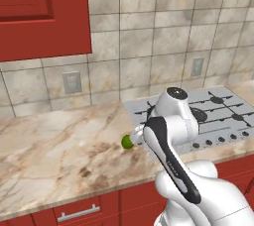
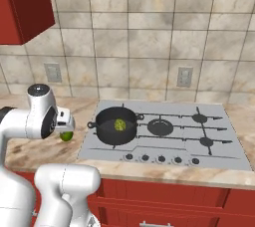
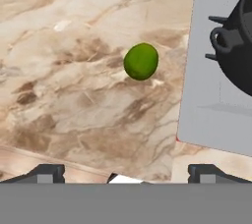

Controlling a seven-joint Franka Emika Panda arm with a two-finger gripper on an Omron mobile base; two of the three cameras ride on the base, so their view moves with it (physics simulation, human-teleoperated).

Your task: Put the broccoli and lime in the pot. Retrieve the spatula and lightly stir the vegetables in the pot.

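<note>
1. The broccoli (image 2: 119, 124) is already sat inside the pot (image 2: 115, 126) on the stove's front-left burner, so that half looks done.
2. The lime (image 3: 141, 61) is still left on the marble counter (image 3: 74, 95), just beside the stove's (image 3: 206, 110) left edge and apart from the pot. Fetching it is judged to be the step in hand.
3. The gripper (image 3: 126, 173) is spread wide with nothing held, hovering above the lime and a bit off to one side.
4. Next, the hand probably needs to be centred over the lime and lowered so the fingers straddle it before closing.
5. The pot's contents are given by the right base view; in the left base view the arm blocks the pot, though the lime (image 1: 127, 141) is caught there.
</note>
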